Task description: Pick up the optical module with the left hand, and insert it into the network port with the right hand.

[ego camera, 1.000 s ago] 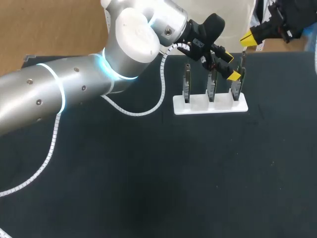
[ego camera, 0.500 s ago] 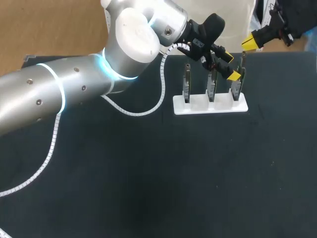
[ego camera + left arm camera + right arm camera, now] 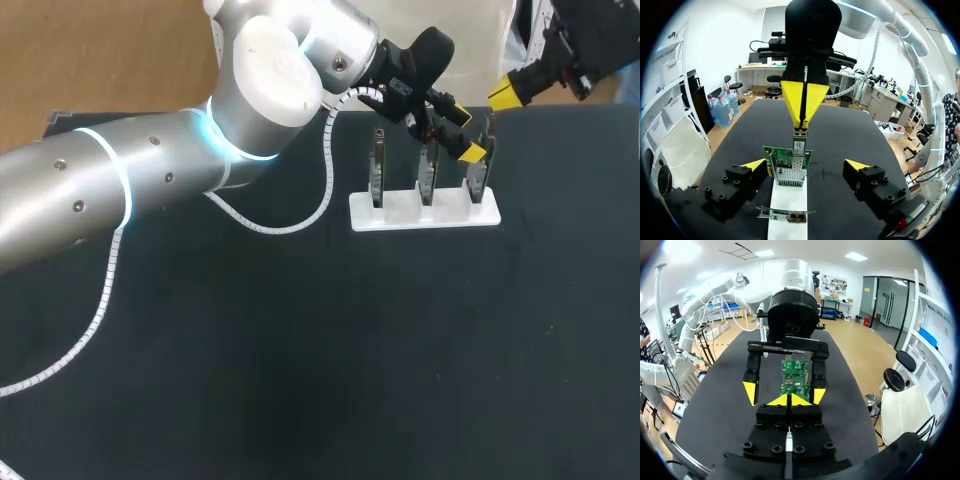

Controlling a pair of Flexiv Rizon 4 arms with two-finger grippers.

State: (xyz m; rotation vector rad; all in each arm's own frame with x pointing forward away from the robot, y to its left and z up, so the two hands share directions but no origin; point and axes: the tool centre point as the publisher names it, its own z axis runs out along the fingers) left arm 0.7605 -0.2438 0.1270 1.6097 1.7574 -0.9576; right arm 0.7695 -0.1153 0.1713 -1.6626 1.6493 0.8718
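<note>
Three green network boards stand upright in a white rack (image 3: 425, 213) at the table's far side. My left gripper (image 3: 463, 130) hangs open, its yellow tips on either side of the rightmost board (image 3: 480, 176) without touching it. In the left wrist view that board (image 3: 788, 162) stands between my open fingers (image 3: 755, 164). Just above it, my right gripper (image 3: 802, 112) is shut on the slim silver optical module (image 3: 799, 145), whose lower end meets the board's top edge. In the right wrist view the module (image 3: 788, 442) shows as a thin strip between the shut right gripper (image 3: 788, 401).
The middle board (image 3: 427, 172) and the left board (image 3: 378, 170) stand in the same rack. My left arm (image 3: 150, 170) crosses the table's far left, with its white cable (image 3: 300, 222) trailing onto the black tabletop (image 3: 350, 360).
My right gripper has come down and nearer toward the rightmost board with the module. The left arm and its open gripper have kept still.
</note>
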